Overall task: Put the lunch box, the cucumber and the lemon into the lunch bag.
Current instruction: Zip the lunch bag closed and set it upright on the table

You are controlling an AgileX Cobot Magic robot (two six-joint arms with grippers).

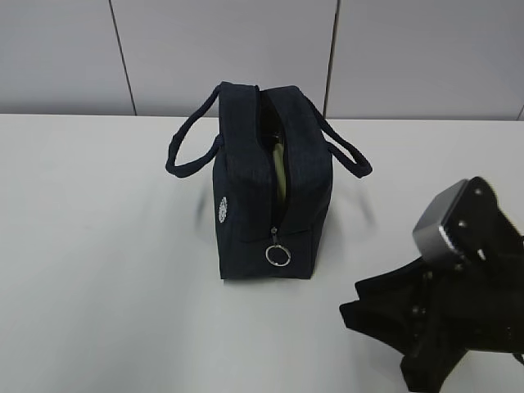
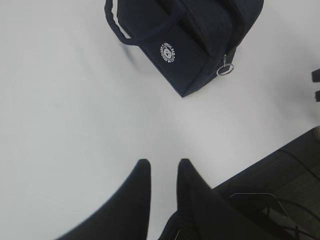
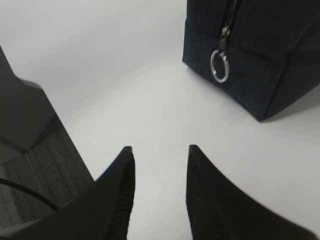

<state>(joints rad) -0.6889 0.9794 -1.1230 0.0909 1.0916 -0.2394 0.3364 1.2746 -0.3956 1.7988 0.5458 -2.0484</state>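
Note:
The dark navy lunch bag [image 1: 246, 188] stands upright mid-table with its top zipper open and its ring pull [image 1: 278, 255] hanging at the near end. A pale green strip [image 1: 280, 172] shows inside the opening; it looks like the lunch box's lid. The cucumber and the lemon are out of view. My left gripper [image 2: 163, 165] is open and empty over bare table, well short of the bag [image 2: 190, 40]. My right gripper [image 3: 160, 150] is open and empty, a little short of the bag's ring-pull end [image 3: 219, 65]. The right arm [image 1: 442, 311] sits at the lower right.
The white table [image 1: 98, 270] runs back to a grey panelled wall [image 1: 229, 49]. The table's edge and dark floor [image 2: 280, 185] show at the left wrist view's lower right. They also show at the right wrist view's left side [image 3: 30, 150]. The bag's handles [image 1: 184, 151] stick out sideways.

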